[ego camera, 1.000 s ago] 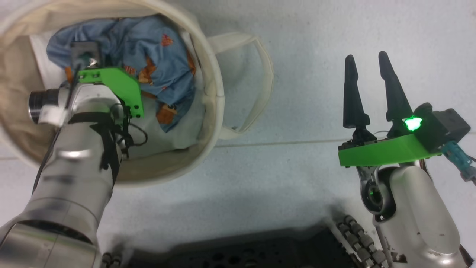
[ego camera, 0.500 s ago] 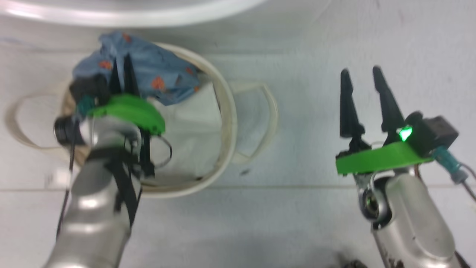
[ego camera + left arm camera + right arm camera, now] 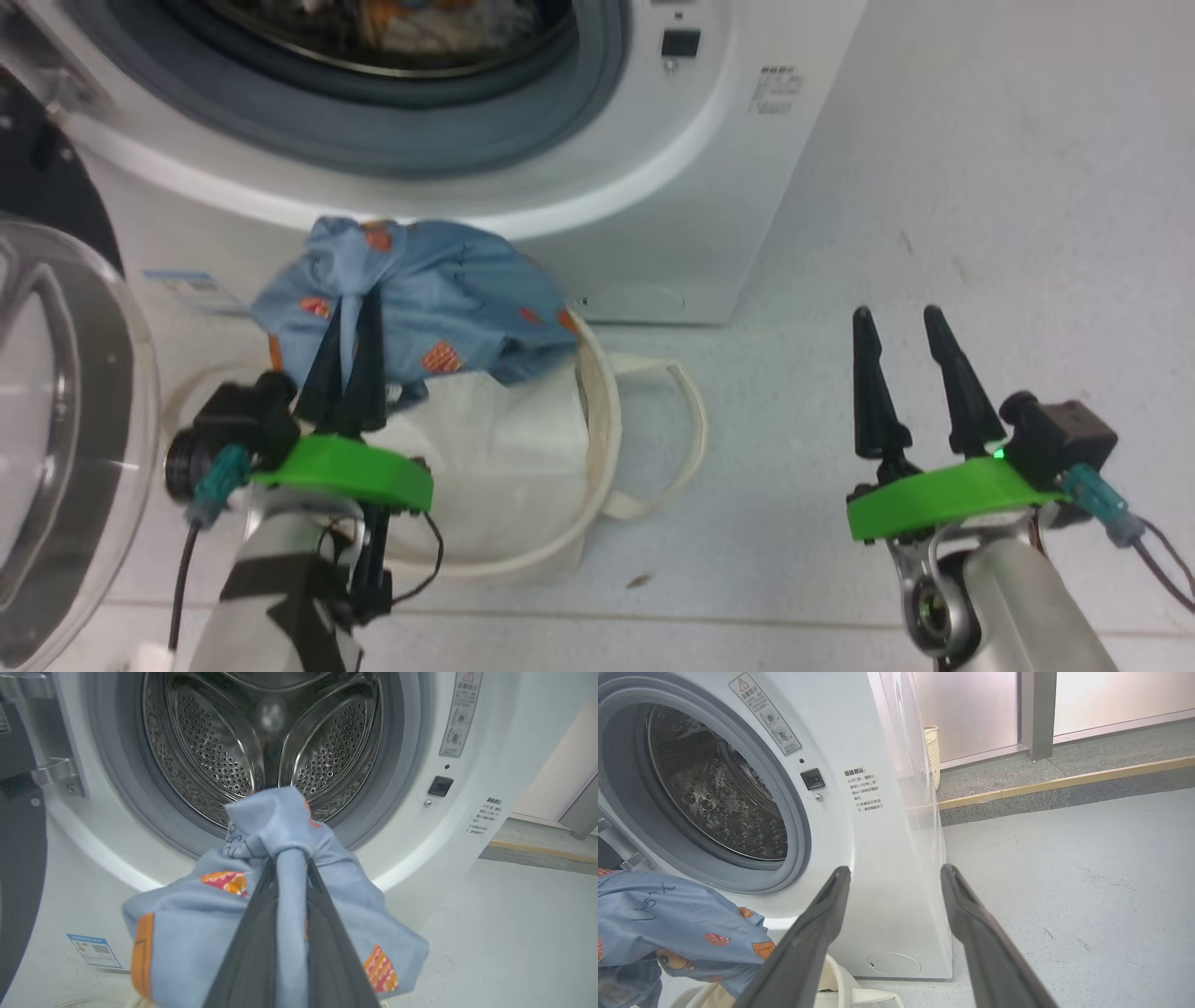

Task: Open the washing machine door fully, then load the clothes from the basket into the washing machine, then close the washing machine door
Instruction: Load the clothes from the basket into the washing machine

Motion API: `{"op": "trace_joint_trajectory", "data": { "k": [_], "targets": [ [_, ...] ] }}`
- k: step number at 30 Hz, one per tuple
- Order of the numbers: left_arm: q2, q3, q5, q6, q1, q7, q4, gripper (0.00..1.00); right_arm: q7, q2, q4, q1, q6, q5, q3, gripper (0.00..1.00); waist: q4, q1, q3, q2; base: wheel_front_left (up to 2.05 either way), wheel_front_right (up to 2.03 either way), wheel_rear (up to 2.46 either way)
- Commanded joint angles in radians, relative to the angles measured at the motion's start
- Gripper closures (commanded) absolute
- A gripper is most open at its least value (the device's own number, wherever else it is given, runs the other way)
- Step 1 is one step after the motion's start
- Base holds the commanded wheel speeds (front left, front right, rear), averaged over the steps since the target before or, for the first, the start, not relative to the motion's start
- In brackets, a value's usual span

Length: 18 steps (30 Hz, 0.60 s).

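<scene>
Your left claw (image 3: pixel 359 308) is clamped nearly closed. Its two dark fingers (image 3: pixel 369 373) run almost parallel and nip a bunched fold of the blue garment (image 3: pixel 448 299), which drapes off either side of the tips. Behind those fingers sit the left green mount (image 3: pixel 345 471) and your silver, black-taped left forearm (image 3: pixel 280 597). Your right claw (image 3: pixel 897 313) stands well apart to its right, pointing much the same way. Its fingers are spread wide with nothing between them, ahead of the right green mount (image 3: pixel 943 495) and pale right forearm (image 3: pixel 1018 597).
</scene>
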Motion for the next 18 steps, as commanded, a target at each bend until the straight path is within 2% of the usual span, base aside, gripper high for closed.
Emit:
{"op": "trace_joint_trajectory", "data": {
  "k": [1, 6, 13, 18],
  "targets": [
    [0.019, 0.038, -0.006, -0.003, 0.002, -0.012, -0.045, 1.0, -0.012, 0.014, -0.025, 0.011, 0.008, 0.006, 0.017, 0.0, 0.009, 0.0001, -0.054, -0.0001, 0.0, 0.0, 0.0],
    [0.019, 0.036, -0.054, -0.064, 0.065, -0.012, -0.132, 1.0, -0.012, 0.017, -0.015, 0.03, 0.008, 0.009, -0.041, 0.0, 0.01, 0.0001, -0.079, -0.0001, 0.0, 0.0, 0.0],
    [0.019, 0.033, -0.081, -0.067, 0.097, -0.012, -0.175, 1.0, -0.012, 0.018, -0.009, 0.029, 0.008, 0.049, -0.053, 0.0, 0.006, 0.0001, -0.071, -0.0001, 0.0, 0.0, 0.0],
    [0.019, 0.038, -0.073, -0.071, 0.059, -0.012, -0.167, 1.0, -0.012, 0.018, -0.009, 0.013, 0.008, 0.053, -0.037, 0.0, -0.006, 0.0001, -0.039, -0.0001, 0.0, 0.0, 0.0]
  ]
}}
